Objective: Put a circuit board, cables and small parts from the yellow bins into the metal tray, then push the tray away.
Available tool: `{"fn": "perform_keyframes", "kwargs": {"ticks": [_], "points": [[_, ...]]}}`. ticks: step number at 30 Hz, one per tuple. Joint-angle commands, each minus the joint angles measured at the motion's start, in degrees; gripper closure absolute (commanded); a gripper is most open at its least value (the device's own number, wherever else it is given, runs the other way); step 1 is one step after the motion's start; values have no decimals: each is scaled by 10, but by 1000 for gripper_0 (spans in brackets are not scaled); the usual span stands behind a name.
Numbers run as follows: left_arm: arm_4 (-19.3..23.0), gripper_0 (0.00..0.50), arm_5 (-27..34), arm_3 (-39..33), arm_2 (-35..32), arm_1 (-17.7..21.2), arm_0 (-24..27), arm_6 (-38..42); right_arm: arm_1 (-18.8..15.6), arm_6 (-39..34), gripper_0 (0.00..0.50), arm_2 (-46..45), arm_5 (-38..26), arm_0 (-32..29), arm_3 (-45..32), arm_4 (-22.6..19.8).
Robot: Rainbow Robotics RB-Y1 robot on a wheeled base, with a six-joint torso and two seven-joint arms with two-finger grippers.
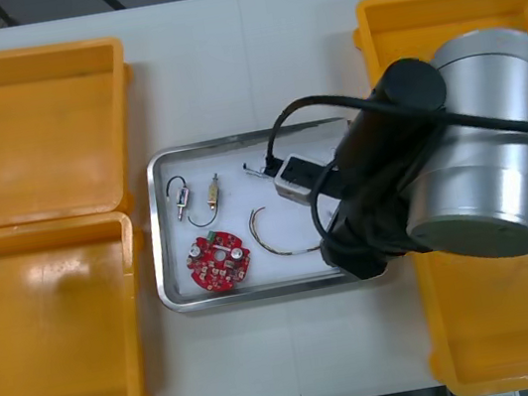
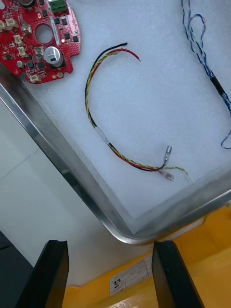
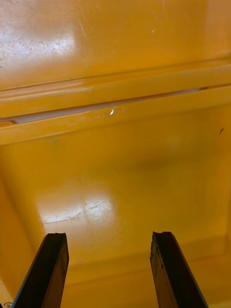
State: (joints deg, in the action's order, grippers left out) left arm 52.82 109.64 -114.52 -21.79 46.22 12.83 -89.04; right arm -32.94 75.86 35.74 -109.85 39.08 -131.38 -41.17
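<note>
right claw (image 2: 109,274) wide open, empty, over the metal tray (image 2: 57,166) corner by a right yellow bin (image 1: 505,321). tray on desk holds circuit board (image 1: 219,261), red and yellow cable (image 2: 88,94), blue and white cable (image 2: 217,85), small metal parts (image 1: 181,203). left claw (image 3: 109,274) open, empty, over a left yellow bin (image 3: 120,159).

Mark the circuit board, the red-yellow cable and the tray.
circuit board (image 1: 219,262), front view, its middle
red-yellow cable (image 2: 101,134), right wrist view, its white band
tray (image 2: 57,159), right wrist view, its metal rim
</note>
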Motion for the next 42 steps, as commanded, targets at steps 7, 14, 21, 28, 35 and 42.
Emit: {"fn": "perform_keyframes", "kwargs": {"ticks": [7,14,21,28,35,42], "points": [[-3,0,4,-17,-33,13,-20,9,68,95,0,106,51,44,46,52],[-3,0,4,-17,-33,13,-20,9,87,138,0,186,125,58,89,89],[-3,0,4,-17,-33,13,-20,9,91,220,0,214,153,69,140,93],[-3,0,4,-17,-33,13,-20,9,91,235,0,267,169,74,155,140],[-3,0,4,-17,-33,13,-20,9,91,238,0,286,176,74,172,150],[-3,0,4,-17,-33,13,-20,9,96,235,0,296,203,73,197,148]]}}
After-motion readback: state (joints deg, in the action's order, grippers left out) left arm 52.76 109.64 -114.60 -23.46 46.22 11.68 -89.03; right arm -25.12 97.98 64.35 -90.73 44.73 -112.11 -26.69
